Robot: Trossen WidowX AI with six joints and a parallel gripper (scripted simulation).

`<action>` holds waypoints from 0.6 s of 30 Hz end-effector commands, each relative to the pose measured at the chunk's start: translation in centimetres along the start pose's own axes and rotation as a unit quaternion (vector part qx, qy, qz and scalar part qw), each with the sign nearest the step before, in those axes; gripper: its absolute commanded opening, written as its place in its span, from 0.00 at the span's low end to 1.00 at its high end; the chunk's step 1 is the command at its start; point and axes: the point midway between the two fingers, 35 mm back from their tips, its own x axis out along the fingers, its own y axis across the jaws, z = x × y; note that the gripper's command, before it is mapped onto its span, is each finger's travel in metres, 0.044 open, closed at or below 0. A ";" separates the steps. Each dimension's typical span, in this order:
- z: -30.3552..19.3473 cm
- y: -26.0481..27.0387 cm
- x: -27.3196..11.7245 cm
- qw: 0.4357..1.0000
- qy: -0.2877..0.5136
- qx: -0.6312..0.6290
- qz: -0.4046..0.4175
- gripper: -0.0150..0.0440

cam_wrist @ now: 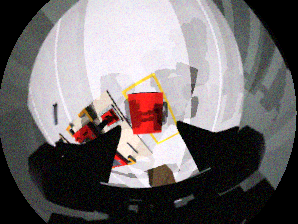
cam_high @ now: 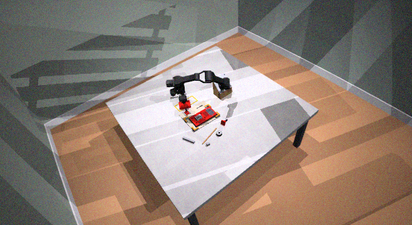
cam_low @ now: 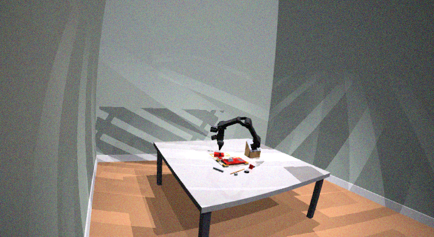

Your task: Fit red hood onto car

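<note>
The red hood [cam_high: 184,104] [cam_low: 219,154] [cam_wrist: 146,112] lies with its flat roof up, partly over the yellow outline [cam_high: 192,96] [cam_wrist: 138,83]. My gripper [cam_high: 183,101] [cam_low: 220,149] [cam_wrist: 149,125] is open and empty, pointing down above the hood. In the wrist view the hood shows between and just beyond the fingertips; the exact height gap is hard to tell. The red chassis [cam_high: 205,116] [cam_low: 235,161] sits in the jig with yellow corners [cam_high: 195,128] beside the hood. Two grey parts [cam_high: 198,117] [cam_high: 209,111] show on its deck. The pegs and the hood's corner holes are too small to make out.
A small red part [cam_high: 223,122] [cam_low: 251,166], a wheel [cam_high: 218,133] [cam_low: 247,171], an orange stick [cam_high: 209,136], a grey rod [cam_high: 188,140] [cam_low: 218,169] and a small grey part [cam_high: 208,144] lie near the jig. A brown box [cam_high: 223,94] [cam_wrist: 162,175] stands by the arm's base.
</note>
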 end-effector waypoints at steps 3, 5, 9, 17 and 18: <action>-0.2 0.1 0.6 1.000 0.004 0.002 0.001 1.00; -0.1 0.1 0.8 1.000 0.004 0.002 0.001 1.00; -0.1 0.1 1.0 1.000 0.004 0.002 0.001 1.00; -0.1 0.1 1.5 1.000 0.004 0.002 0.001 1.00; -0.1 0.1 1.5 1.000 0.004 0.002 0.001 1.00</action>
